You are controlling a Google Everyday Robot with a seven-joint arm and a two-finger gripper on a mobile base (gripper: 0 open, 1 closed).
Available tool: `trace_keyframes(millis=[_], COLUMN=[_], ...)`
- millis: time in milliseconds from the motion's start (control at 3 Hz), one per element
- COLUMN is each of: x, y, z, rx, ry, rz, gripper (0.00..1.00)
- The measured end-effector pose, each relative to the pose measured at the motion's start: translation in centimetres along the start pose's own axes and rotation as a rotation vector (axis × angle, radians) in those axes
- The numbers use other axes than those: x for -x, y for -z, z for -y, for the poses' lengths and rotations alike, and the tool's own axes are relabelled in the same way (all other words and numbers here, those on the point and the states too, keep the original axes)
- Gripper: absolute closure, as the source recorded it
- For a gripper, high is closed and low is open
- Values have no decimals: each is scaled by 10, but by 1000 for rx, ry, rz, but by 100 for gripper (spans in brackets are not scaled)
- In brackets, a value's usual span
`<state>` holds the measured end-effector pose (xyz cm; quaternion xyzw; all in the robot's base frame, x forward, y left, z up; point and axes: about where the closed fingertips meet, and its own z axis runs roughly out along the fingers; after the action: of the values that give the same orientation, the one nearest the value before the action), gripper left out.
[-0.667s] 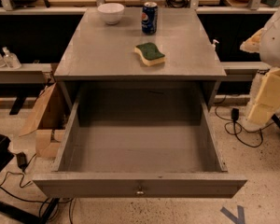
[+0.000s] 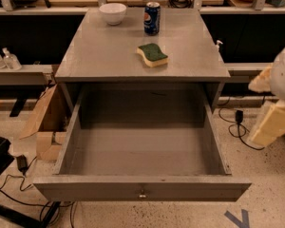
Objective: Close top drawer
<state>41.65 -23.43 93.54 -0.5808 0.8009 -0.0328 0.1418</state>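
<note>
Very little has changed in the last moment. The top drawer (image 2: 142,151) is as it was, pulled all the way out from under the tabletop (image 2: 104,51). Its grey front panel stands well forward of the tabletop's near edge, and its empty inside is fully open to view. The small knob (image 2: 142,194) at the middle of the front has not shifted either, so no closing has begun.

The only movement is at the right. The robot's pale hand (image 2: 274,122) and the arm above it have sunk a little. They now hang off the tabletop's front right corner, higher than its surface and well apart from the drawer's side wall. The hand is still fairly wide open, but whether it is narrowing I cannot tell.

The bowl (image 2: 112,12), the can (image 2: 152,18) and the sponge (image 2: 152,54) sit on the tabletop exactly as before.

I judge the task is still at its approach stage. The dip of the arm looks like a first step down toward the level of the drawer front, but the hand has yet to come round in front of that panel. Only from there could it push the drawer back under the tabletop.
</note>
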Motion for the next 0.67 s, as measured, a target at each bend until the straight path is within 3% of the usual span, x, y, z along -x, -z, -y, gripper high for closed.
trace_keyframes(millis=[667], x=[-62], y=[-63], z=[-76], rx=[-39], ry=[-69], rz=[25], gripper=[72])
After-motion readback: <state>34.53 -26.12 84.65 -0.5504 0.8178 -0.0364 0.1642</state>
